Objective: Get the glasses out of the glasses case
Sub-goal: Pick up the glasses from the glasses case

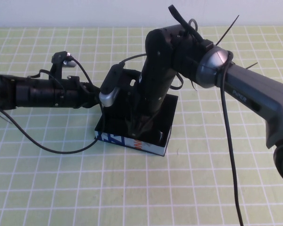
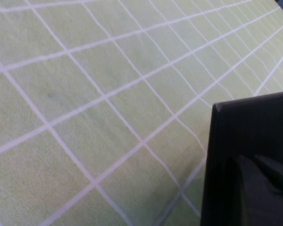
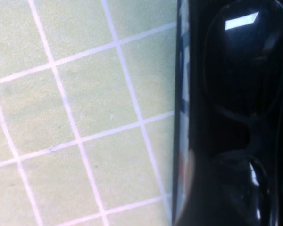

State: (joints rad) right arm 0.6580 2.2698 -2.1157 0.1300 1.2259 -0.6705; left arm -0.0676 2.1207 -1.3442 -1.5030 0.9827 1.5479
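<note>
Glasses (image 3: 245, 108) inside glasses case (image 1: 156, 147) (near front wall)

A green table mat (image 1: 47, 188) ruled with a grid of thin white lines is seen across nearly the whole high view, from lower left to lower right. Along the top edge of the frame, a pale, plain wall (image 1: 85, 12) is shown behind it. The same gridded mat fills part of both wrist views.
</note>
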